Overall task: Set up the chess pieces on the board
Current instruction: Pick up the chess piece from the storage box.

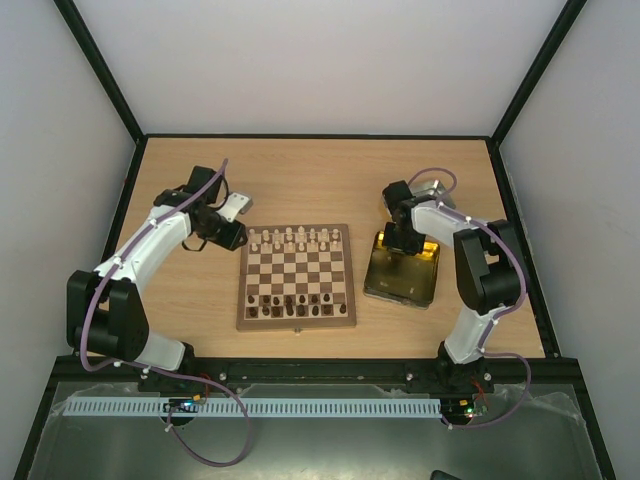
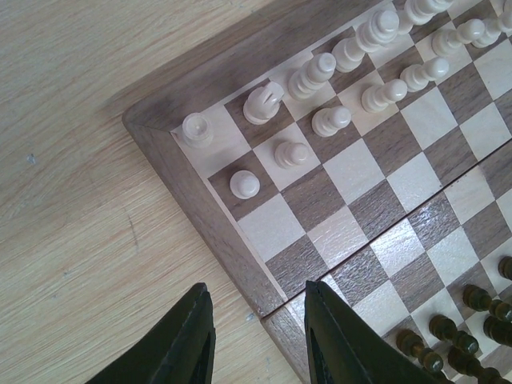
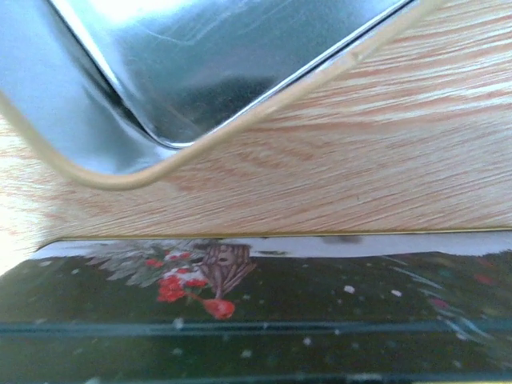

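Top external view: pieces [image 1: 297,238] line both board [image 1: 295,272] ends, seemingly nearly set. Board edge under empty, parted left jaws; tin [image 1: 400,288] under right jaws, state unclear. Next: probably fetch stragglers.

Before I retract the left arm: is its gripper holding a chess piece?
No, the left gripper has its fingers apart, with only the edge of the board and the table showing between them.

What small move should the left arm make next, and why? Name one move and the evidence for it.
Probably lift the left gripper up and away from the board. Its jaws stand apart with nothing between them, right at the board's edge, and the cream pieces in that corner stand upright on their squares, so nothing there seems to need handling.
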Tool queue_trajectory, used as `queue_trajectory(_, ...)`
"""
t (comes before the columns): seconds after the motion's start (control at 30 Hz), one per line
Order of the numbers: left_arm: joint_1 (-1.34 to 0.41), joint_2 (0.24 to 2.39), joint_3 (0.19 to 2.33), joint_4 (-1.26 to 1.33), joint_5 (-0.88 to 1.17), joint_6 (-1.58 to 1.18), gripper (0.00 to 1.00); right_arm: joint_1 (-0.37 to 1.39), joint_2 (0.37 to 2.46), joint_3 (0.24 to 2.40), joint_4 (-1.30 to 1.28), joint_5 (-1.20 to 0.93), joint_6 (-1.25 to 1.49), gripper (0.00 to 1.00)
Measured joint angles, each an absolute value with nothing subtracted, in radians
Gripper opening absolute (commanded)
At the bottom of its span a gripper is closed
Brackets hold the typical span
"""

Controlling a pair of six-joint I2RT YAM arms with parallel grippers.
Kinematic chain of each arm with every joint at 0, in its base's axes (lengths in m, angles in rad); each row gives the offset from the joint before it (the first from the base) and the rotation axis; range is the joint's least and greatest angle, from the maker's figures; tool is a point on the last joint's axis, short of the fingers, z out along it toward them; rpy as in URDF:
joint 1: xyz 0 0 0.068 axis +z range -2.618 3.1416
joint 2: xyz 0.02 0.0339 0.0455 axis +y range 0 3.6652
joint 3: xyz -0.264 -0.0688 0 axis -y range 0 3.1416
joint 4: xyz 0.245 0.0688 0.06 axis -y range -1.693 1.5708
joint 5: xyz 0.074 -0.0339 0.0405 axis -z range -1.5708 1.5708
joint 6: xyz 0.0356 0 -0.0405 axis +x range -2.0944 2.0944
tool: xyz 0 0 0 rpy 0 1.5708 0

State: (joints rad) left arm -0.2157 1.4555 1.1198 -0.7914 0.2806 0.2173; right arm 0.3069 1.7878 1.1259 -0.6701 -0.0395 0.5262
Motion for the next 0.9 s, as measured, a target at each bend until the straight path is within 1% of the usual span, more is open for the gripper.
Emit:
queue_trajectory(0.4,-0.222,1.456,1.111,-0.792,0.284,0.220,0.33,0.307,1.748,1.032,-0.539,0.023,0.562,0.24)
queue_trajectory(0.67,-0.229,1.456,1.110,-0.791,0.287,0.220,0.33,0.307,1.747,1.036,-0.529,0.038,0.572,0.24)
queue_trajectory(0.9,-0.231,1.456,1.109,-0.791,0.287,0.221,0.33,0.307,1.747,1.081,-0.540,0.046,0.576,0.25)
